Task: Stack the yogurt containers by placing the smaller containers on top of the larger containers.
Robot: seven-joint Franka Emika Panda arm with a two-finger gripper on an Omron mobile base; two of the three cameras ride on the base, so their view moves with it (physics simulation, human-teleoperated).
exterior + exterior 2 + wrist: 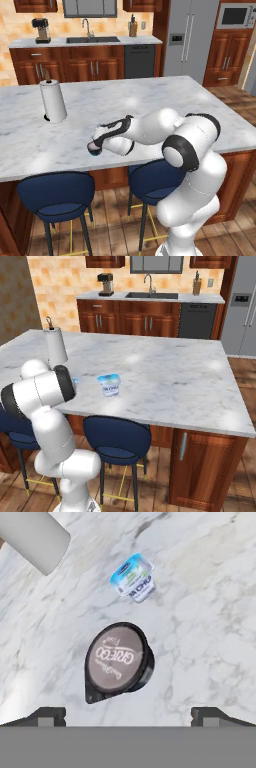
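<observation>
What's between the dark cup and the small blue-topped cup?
Bare marble counter, per the hand view: dark round cup and small white blue-topped cup stand apart.

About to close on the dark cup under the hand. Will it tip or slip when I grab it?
The dark cup looks squat and wider than tall, so it probably won't tip. Its round, smooth wall may slip or turn between the open gripper fingers unless centred. It looks small and rigid, likely light; a nudge could slide it on the smooth marble counter.
</observation>
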